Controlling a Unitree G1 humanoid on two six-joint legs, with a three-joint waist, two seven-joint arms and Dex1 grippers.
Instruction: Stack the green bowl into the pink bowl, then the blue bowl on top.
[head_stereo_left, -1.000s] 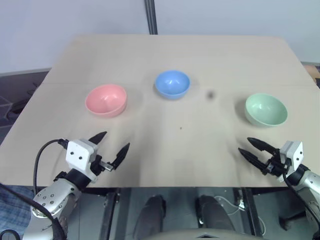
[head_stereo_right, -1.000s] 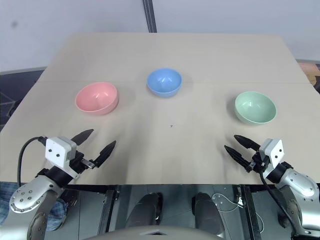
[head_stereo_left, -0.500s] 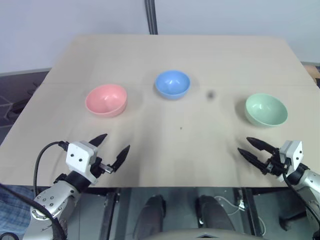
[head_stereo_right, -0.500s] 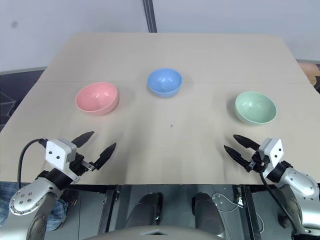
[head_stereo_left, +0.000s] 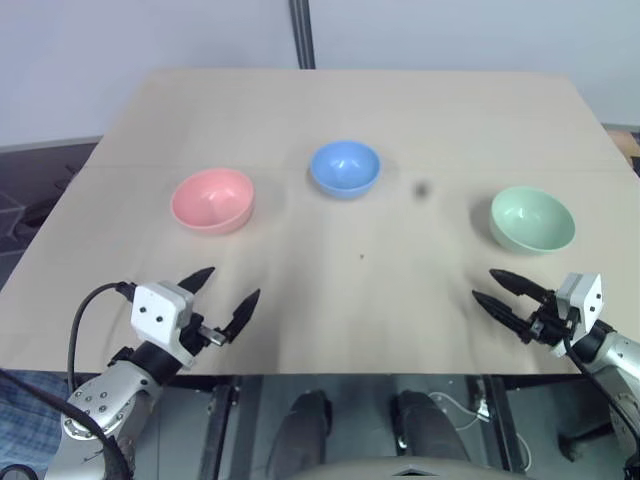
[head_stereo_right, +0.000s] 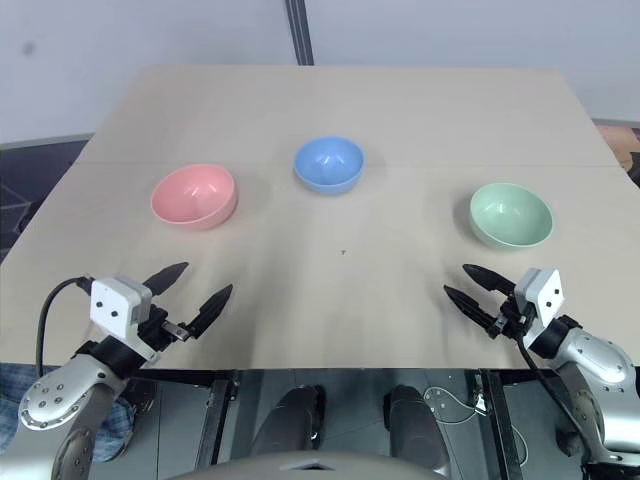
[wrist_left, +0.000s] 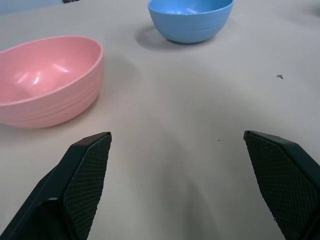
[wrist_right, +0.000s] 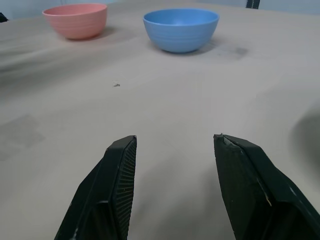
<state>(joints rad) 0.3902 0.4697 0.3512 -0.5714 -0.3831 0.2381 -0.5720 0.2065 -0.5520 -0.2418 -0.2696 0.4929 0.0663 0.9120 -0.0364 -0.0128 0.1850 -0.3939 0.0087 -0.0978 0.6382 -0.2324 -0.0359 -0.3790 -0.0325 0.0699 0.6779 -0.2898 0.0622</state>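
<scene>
Noted almost nothing changed against the earlier frames: same three bowls in the same spots, left gripper (head_stereo_left: 222, 298) unmoved, right gripper (head_stereo_left: 506, 298) shifted only a trace toward the far side, too little to call a move.

Spread across the table (head_stereo_left: 350, 100), all three bowls upright, empty and well apart: pink bowl (head_stereo_left: 211, 200) at the left, blue bowl (head_stereo_left: 345, 167) in the middle and farthest back, green bowl (head_stereo_left: 532, 219) at the right. Hung over the near edge, both grippers, fingers apart and holding nothing, left one near the pink bowl, right one just short of the green bowl.

Judged to be the very start of step one, nothing stacked yet. Called for next, by that reading: right gripper forward to the green bowl, one finger inside the rim and one outside, pinch, lift, carry left past the blue bowl without clipping it, then lower into the pink bowl.
</scene>
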